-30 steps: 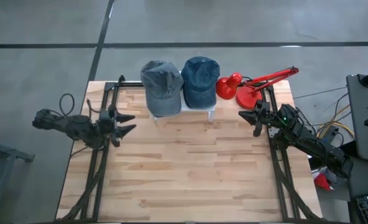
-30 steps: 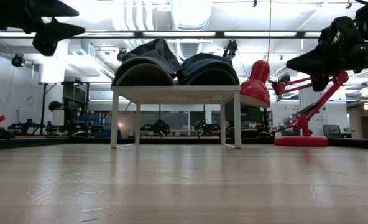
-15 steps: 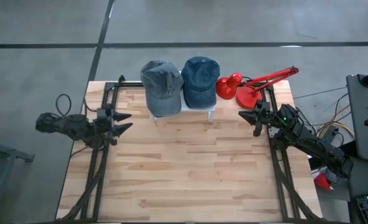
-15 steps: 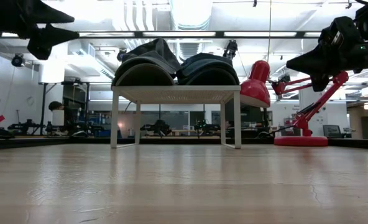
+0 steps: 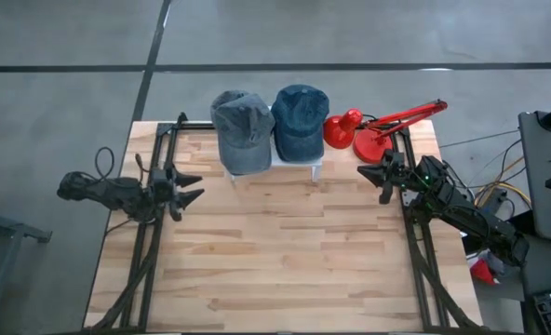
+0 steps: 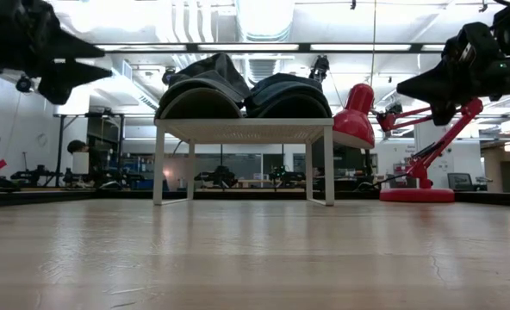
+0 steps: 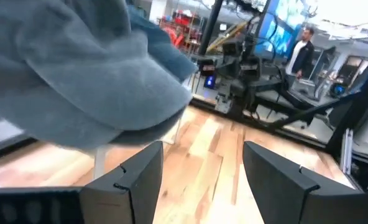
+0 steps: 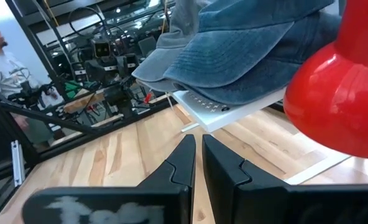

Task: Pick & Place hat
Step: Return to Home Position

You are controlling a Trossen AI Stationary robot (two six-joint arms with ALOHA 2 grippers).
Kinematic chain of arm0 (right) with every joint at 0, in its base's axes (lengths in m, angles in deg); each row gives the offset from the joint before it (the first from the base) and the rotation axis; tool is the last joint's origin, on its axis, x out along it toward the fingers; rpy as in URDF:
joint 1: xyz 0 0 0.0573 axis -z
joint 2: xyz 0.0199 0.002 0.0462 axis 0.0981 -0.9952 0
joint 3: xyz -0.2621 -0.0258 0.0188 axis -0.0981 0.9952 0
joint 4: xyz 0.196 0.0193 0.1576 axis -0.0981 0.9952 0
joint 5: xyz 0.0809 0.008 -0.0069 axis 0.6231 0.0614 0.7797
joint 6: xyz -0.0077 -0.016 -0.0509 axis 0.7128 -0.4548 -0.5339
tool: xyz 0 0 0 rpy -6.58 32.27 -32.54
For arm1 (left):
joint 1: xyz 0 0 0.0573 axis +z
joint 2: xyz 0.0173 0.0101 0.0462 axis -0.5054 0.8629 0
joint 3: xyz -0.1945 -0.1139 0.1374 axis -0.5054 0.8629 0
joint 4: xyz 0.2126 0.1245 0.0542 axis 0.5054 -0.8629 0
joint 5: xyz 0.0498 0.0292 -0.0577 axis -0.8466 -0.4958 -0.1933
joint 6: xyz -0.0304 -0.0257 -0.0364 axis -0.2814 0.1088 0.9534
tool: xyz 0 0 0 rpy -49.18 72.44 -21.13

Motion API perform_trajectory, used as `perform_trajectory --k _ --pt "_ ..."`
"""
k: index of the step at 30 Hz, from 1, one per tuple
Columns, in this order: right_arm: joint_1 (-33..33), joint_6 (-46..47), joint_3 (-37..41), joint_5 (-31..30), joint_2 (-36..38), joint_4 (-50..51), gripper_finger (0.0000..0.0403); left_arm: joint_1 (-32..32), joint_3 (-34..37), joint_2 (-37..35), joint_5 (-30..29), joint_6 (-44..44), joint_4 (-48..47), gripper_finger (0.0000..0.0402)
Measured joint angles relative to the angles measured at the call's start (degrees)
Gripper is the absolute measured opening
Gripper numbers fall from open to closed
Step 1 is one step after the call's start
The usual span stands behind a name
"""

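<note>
Two denim caps rest side by side on a small white stand (image 5: pixel 315 166) at the table's far edge: a grey-blue cap (image 5: pixel 241 130) on the left and a darker blue cap (image 5: pixel 301 119) on the right. Both also show in the low view, the grey-blue cap (image 6: pixel 202 84) and the blue cap (image 6: pixel 288 93). My left gripper (image 5: pixel 190 188) is open and empty above the table's left side, pointing toward the stand. The grey-blue cap takes up the upper left of the left wrist view (image 7: pixel 72 68). My right gripper (image 5: pixel 371 177) is shut and empty at the right, near the lamp.
A red desk lamp (image 5: pixel 364 130) stands at the far right, its shade (image 8: pixel 339 93) close to the stand. Black frame rails (image 5: pixel 150 233) run along both table sides. Bare wooden table (image 5: pixel 285 251) lies in front of the stand. A person (image 7: pixel 305 46) stands beyond the table.
My left gripper has drawn slightly toward the table's left edge and then come back a little, dropping somewhat lower in the low view. It stays open. The caps and my right arm have kept still.
</note>
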Motion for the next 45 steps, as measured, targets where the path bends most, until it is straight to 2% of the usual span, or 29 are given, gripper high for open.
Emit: perform_trajectory --k 8,22,30,45 --pt "0.0 -2.8 0.0 -0.2 0.0 -0.9 0.0027 0.0 1.3 -0.2 0.1 1.6 -3.9 0.0222" --pt "0.0 -3.6 1.3 -0.4 0.0 -3.5 0.0027 0.0 5.6 -0.2 -2.4 2.7 -3.1 0.0223" --pt "0.0 -4.0 1.9 -7.7 -0.1 -3.2 0.0027 0.0 5.6 -0.2 -2.3 5.4 -3.4 0.0222" --pt "0.0 -4.9 1.9 -7.8 -0.2 -2.0 0.0027 0.0 5.6 -0.2 -2.3 5.5 -3.5 0.0222"
